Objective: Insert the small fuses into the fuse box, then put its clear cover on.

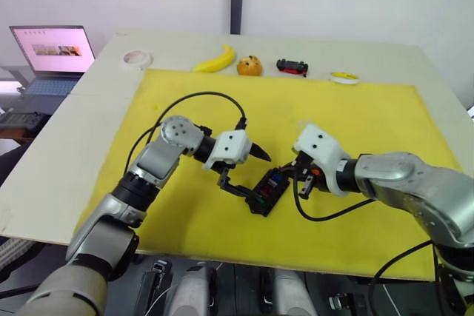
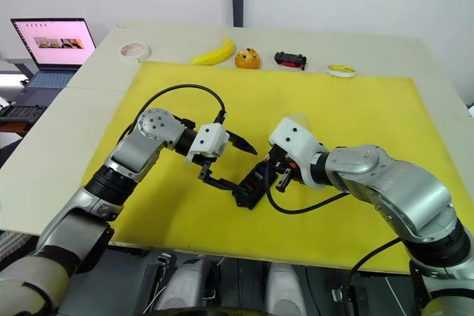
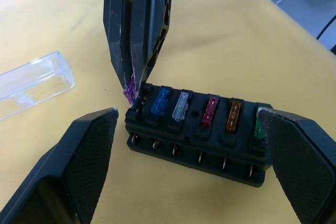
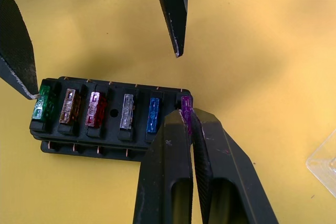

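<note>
So we're pretty far into this one. The fuse box (image 3: 197,135) sits on the yellow mat (image 1: 370,123) near the middle of the counter (image 1: 67,146), and five slots already look filled: green fuse (image 4: 42,103), orange-brown fuse (image 4: 69,106), red fuse (image 4: 94,109), grey fuse (image 4: 127,112) and blue fuse (image 4: 153,114), all seated in a row. The last one, the purple fuse (image 4: 185,109), is right at the end slot, pinched in the right gripper (image 4: 187,116), whose fingers are clenched on it. It looks like it's only partway in or just touching the slot, hard to call it seated. The left gripper (image 3: 191,129) has its fingers spread apart, straddling the box from either end, one tip right up against the green end, so I'd guess it's bracing the thing rather than gripping it. The clear cover (image 3: 32,83) is lying empty on the mat beside the box, apart from it. So what's left: push purple home, then fetch the cover and snap it on.
</note>
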Available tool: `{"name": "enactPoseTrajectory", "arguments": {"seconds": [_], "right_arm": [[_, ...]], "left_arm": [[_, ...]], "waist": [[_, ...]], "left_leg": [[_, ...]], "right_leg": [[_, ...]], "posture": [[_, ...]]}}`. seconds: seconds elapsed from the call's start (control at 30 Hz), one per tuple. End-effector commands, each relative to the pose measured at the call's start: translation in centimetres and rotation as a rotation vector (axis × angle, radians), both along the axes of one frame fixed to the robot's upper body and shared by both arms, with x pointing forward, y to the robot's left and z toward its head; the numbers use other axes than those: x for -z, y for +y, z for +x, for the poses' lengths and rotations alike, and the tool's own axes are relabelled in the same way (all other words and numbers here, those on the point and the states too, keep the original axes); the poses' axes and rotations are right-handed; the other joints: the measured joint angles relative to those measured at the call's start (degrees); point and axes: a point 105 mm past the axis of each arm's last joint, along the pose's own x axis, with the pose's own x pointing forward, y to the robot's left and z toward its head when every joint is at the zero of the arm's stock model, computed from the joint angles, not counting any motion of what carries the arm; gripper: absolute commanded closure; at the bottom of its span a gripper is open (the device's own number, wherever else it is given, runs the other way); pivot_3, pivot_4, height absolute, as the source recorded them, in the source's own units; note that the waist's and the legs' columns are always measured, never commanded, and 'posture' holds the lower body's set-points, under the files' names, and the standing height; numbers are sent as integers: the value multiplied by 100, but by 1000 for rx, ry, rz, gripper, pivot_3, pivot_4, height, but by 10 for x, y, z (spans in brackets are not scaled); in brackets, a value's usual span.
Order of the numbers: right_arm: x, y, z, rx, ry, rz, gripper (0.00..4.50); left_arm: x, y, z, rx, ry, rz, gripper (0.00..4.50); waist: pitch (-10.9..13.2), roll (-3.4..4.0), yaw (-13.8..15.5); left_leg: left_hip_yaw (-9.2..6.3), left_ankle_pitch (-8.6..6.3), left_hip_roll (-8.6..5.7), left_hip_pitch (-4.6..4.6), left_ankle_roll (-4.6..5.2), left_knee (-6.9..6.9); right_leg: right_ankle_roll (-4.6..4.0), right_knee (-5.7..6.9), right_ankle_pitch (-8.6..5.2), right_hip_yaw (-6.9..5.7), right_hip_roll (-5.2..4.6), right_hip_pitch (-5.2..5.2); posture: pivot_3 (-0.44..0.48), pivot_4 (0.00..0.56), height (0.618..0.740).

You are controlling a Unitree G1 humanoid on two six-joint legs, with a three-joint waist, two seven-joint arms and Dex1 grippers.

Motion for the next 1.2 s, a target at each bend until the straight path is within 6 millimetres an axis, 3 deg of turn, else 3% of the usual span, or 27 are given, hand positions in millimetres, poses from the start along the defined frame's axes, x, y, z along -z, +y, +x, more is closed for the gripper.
{"name": "enactPoseTrajectory", "arguments": {"seconds": [0.03,0.83,1.2], "right_arm": [[-3,2,1,-7,-33,-5,4500],[7,0,1,-9,-18,-49,4500],[1,0,2,10,-16,-27,4500]], "left_arm": [[-16,-4,-1,15,-54,-30,37],[-14,-5,-2,11,-55,-36,37],[-12,-3,-2,10,-57,-35,37]], "waist": [[0,0,0],[0,0,0],[0,0,1]], "left_leg": [[0,0,0,0,0,0],[0,0,0,0,0,1],[0,0,0,0,0,2]], "right_leg": [[0,0,0,0,0,0],[0,0,0,0,0,0],[0,0,0,0,0,0]], "posture": [[0,150,740],[0,150,740],[0,150,740]]}}
